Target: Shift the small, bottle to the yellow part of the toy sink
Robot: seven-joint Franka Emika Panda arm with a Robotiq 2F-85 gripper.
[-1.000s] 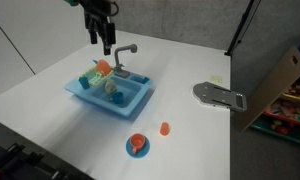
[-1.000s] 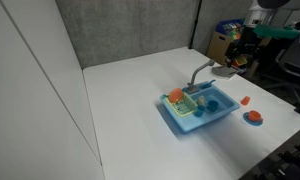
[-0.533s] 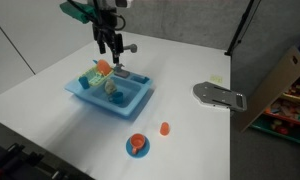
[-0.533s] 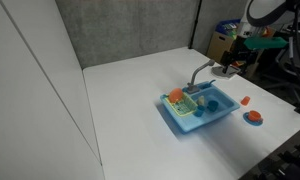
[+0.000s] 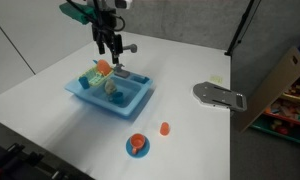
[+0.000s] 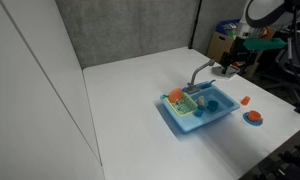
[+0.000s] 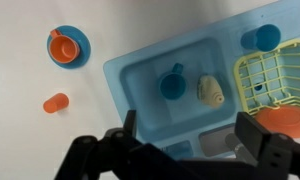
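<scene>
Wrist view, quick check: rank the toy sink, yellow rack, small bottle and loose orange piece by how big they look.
1. toy sink
2. yellow rack, though the frame edge cuts part of it off
3. small bottle and orange piece: these look about alike, so they are not ranked against each other.

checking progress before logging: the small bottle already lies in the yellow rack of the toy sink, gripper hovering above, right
Not quite: the small bottle lies in the blue basin, beside the blue cup, not in the yellow rack. The wrist view shows it. The gripper does hover above the sink.
</scene>
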